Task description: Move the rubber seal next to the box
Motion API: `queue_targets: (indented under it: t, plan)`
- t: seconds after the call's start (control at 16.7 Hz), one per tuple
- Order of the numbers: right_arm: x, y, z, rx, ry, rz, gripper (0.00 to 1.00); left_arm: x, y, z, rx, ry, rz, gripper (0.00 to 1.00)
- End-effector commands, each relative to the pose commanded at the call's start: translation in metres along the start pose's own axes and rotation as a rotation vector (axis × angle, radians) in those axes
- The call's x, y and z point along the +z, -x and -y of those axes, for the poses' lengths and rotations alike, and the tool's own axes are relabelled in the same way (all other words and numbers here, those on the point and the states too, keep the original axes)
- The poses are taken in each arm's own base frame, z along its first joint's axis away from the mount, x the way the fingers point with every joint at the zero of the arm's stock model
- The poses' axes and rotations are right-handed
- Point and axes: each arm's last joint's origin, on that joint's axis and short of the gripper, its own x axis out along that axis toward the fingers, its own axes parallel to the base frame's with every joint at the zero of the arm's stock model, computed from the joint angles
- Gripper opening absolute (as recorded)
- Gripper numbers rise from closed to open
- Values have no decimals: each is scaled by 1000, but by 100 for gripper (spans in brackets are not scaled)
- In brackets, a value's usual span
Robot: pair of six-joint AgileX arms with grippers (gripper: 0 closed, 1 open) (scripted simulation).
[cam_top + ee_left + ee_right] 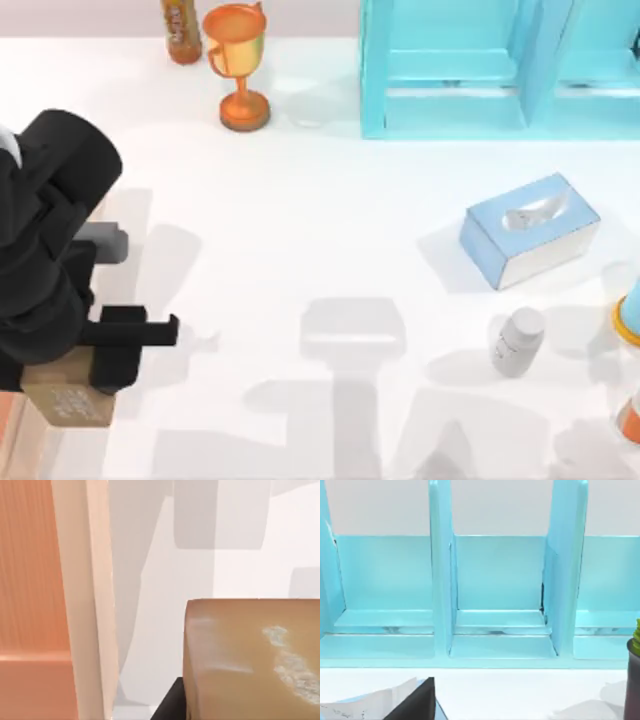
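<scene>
The wooden box sits at the table's near left corner, its light wall just beside the rubber seal. The left gripper hangs over that corner, clenched around the seal, which hovers close alongside the box. I cannot tell the right claw's state.

tan seal, orange-brown box, blue rack

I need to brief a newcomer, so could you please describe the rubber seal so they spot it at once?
Look to the table's near-left corner, beside the wooden box. Under the left pincer sits the rubber seal, a small tan-brown block with faint white markings, unlike the white pill bottle at right.
</scene>
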Motion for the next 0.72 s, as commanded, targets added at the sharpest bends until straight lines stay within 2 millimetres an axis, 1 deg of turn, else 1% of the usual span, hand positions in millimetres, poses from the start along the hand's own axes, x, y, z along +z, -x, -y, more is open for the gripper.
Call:
queue_targets:
  t: [0.06,0.72]
  plan:
    - [0,0,0,0,0,0,100,0,0,0,0,0,0,0]
    - [0,0,0,0,0,0,100,0,0,0,0,0,0,83]
